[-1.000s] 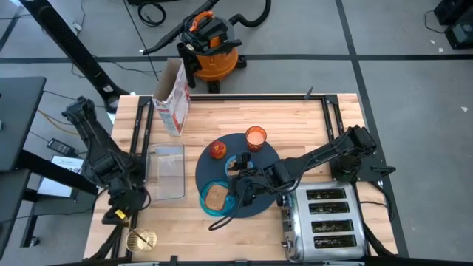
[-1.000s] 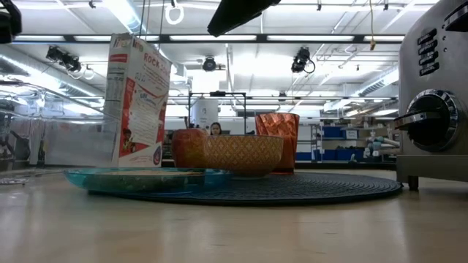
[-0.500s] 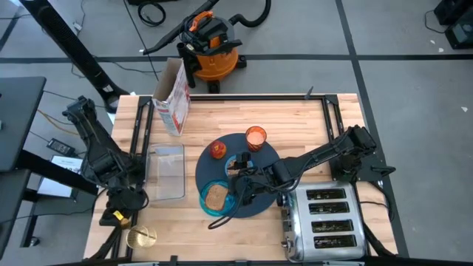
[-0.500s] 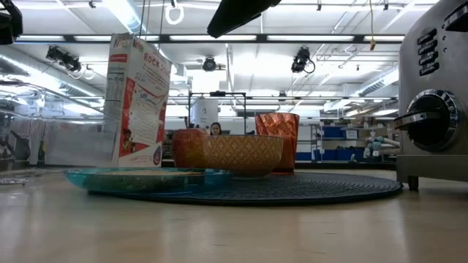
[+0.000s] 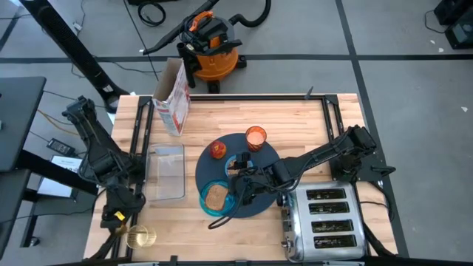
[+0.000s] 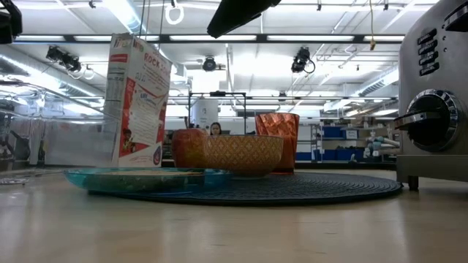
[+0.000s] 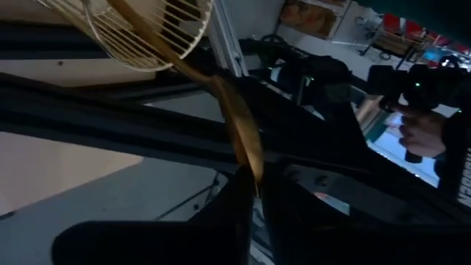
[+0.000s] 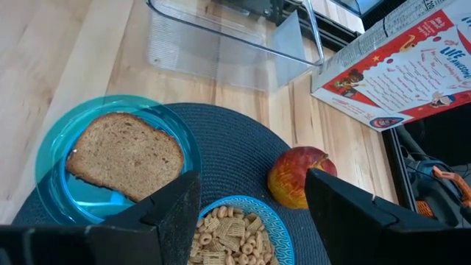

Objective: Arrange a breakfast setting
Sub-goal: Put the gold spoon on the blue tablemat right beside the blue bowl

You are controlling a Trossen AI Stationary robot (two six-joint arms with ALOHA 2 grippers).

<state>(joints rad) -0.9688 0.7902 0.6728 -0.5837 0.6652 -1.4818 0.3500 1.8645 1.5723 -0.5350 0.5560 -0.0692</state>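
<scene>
On the dark round mat (image 5: 260, 193) stand the teal dish (image 5: 216, 198) with a slice of bread, the light-blue bowl (image 8: 228, 232) of cereal, the red apple (image 8: 298, 177) and the copper-orange cup (image 5: 256, 137). My right gripper (image 8: 254, 221) hangs open above the bowl, touching nothing. At the table's near left corner, my left gripper (image 7: 254, 177) is shut on the gold spoon (image 7: 221, 96). The spoon's other end reaches into a gold wire basket (image 5: 140, 238). My left gripper pinches the gold spoon's broad free end (image 7: 246, 151) between its two fingers, at their tips. The fingers slant downward toward the wire basket. The spoon slants off to one side from them, its far end inside the basket (image 7: 147, 29).
A silver toaster (image 5: 325, 222) stands near right. A cereal box (image 5: 171, 103) is at the far left, with a clear plastic container (image 5: 166, 171) between it and the basket. Bare wood lies along the far edge. A person's hand (image 7: 416, 132) shows beyond the table.
My left hand has turned a little at the wrist above the wire basket; the right arm and the things on the mat have kept still.
</scene>
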